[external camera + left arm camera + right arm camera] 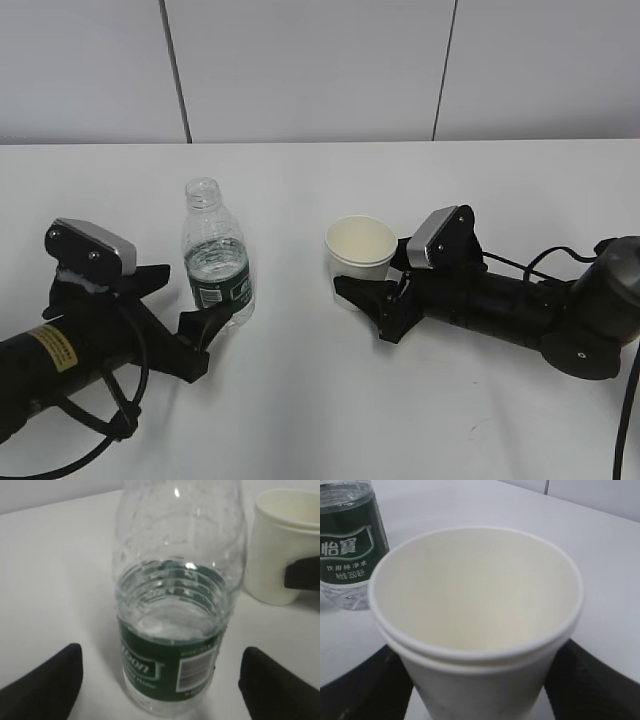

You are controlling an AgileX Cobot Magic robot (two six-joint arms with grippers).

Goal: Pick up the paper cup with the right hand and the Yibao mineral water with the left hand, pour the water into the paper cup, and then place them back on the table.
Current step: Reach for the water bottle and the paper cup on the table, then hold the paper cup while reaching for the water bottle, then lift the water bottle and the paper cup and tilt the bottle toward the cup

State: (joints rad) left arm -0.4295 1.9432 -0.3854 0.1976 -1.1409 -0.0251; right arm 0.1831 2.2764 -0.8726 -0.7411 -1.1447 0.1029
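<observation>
The Yibao mineral water bottle (217, 265) stands upright and capless on the white table (300, 410), about half full of clear water. My left gripper (190, 297) is open, with one finger on each side of the bottle's lower part and a clear gap on both sides in the left wrist view (160, 680). The paper cup (361, 250) stands upright and empty to the right. My right gripper (372, 270) is open around the cup, its fingers close against the cup's sides in the right wrist view (480, 680).
The bottle (350, 545) and the cup (280, 545) stand about a hand's width apart. A grey panelled wall (320, 70) runs behind the table's far edge. Black cables (100, 430) loop by both arms.
</observation>
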